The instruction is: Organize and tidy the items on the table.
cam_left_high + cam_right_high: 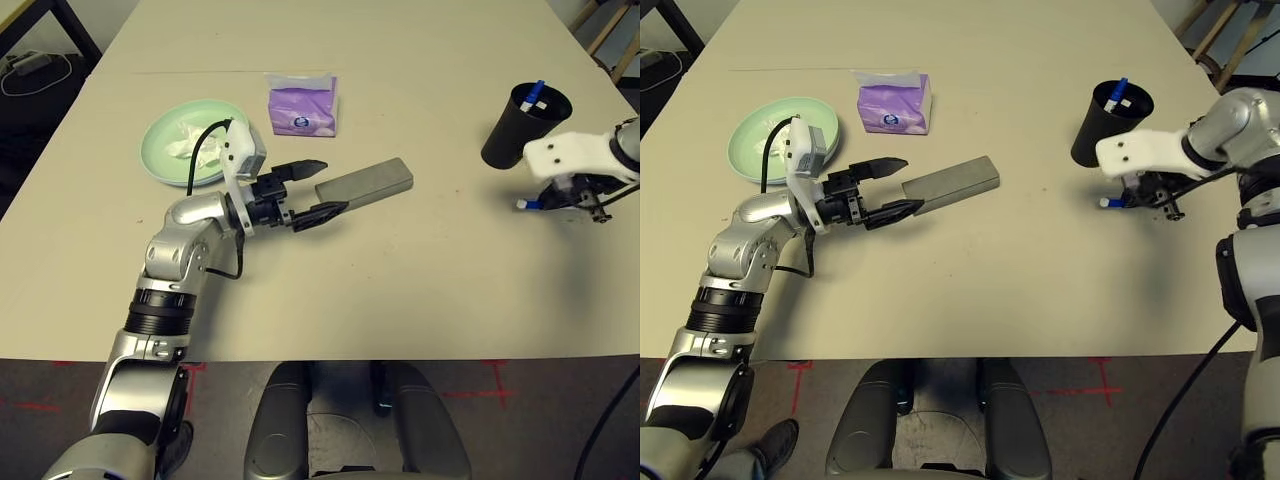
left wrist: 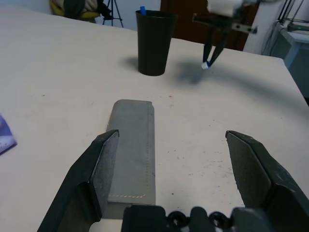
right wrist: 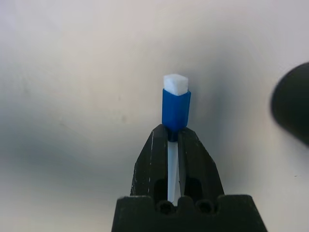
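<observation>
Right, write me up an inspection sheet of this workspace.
Surface: beige table, faint seam, small specks.
Job's things: green plate bearing crumpled tissue; purple tissue pack; grey case; black cup holding a blue-white pen.
Clutter: nothing seen beyond these.
Left end effector: open, at the grey case.
Right end effector: shut on another blue-white pen, beside the cup.
Cables: black, on both arms; white one off the table.
Surroundings: wooden chair; red floor marks.

Tissue pack point(image 2: 6, 135) cut off by edge of left wrist view.
</observation>
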Controlling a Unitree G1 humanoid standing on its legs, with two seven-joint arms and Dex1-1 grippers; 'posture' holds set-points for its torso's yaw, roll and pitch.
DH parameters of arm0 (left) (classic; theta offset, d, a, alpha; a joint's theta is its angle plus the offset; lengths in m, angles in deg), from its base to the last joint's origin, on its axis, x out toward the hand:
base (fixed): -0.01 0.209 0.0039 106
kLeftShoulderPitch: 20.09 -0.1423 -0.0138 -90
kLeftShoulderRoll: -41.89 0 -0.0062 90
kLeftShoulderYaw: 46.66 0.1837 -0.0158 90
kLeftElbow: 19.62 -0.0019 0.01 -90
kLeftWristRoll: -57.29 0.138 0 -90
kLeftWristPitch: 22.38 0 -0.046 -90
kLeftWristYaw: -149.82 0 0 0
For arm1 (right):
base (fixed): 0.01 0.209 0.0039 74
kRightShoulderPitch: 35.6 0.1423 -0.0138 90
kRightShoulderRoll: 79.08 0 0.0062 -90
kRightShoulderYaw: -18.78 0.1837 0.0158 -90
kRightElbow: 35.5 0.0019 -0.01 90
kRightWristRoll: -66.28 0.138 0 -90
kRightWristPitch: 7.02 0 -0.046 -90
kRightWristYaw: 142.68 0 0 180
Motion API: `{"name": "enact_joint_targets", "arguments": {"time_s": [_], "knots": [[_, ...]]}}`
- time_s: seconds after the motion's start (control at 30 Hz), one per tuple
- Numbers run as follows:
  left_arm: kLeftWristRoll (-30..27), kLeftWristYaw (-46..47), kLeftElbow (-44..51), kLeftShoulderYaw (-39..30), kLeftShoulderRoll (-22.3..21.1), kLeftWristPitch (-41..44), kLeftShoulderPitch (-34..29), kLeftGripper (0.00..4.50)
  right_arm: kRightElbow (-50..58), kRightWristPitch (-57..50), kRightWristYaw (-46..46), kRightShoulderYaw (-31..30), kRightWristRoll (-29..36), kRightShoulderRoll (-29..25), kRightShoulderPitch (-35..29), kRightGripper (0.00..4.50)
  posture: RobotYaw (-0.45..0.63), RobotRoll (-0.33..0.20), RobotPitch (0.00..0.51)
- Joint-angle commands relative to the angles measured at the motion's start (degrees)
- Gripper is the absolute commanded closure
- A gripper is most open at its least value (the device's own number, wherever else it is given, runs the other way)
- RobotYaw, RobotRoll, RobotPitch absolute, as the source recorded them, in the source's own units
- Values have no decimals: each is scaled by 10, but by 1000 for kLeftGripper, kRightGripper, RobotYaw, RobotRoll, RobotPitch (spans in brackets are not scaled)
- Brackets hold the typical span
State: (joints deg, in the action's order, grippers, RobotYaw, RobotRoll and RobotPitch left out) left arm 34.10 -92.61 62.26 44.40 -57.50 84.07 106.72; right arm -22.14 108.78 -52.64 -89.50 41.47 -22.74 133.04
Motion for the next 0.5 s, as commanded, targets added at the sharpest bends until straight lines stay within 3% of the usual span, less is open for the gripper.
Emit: {"name": "enact_joint_targets", "arguments": {"time_s": [0.03,0.3,0.5], "knots": [[8,-13,-14,11,-2,-15,5,0,-2,-64,-25,35,88,8,17,4413,150,0,159],[34,-5,-38,20,6,-54,22,0,81,-177,-25,47,283,16,-32,4413,140,0,130],[57,0,-71,32,10,-79,33,0,168,-241,-25,39,380,1,-81,4413,121,0,121]]}}
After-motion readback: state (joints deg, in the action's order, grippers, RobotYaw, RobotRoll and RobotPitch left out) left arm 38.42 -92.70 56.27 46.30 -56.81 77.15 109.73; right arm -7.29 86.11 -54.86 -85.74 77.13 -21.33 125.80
